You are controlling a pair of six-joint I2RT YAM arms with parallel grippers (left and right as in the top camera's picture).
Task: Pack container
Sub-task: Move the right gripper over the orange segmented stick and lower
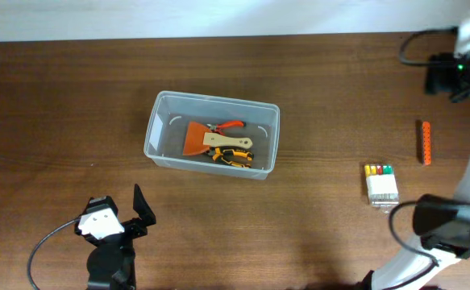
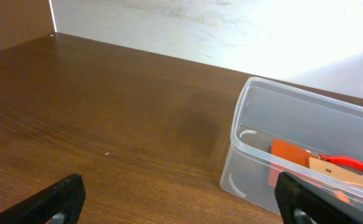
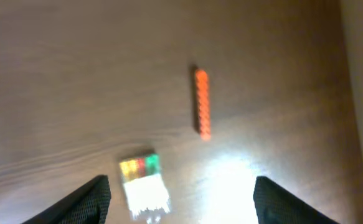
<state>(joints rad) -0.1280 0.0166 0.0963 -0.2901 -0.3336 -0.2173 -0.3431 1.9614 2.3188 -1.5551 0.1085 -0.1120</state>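
Observation:
The clear container (image 1: 217, 99) stands mid-table. Inside lie an orange scraper (image 1: 196, 138), red-handled pliers (image 1: 228, 126) and a yellow-and-black tool (image 1: 233, 157). My left gripper (image 1: 130, 216) is open and empty near the front edge, left of and in front of the container. In the left wrist view, the container (image 2: 306, 93) is at the right, with the scraper (image 2: 290, 155) showing through its wall. My right gripper (image 3: 181, 202) is open and empty above the table. Below it are a small white box with coloured pieces (image 3: 144, 186) and an orange stick (image 3: 202, 102).
The white box (image 1: 381, 184) and the orange stick (image 1: 424, 142) lie on the table at the right, well away from the container. The right arm (image 1: 448, 221) reaches over the right back corner. A pale wall runs along the table's back edge.

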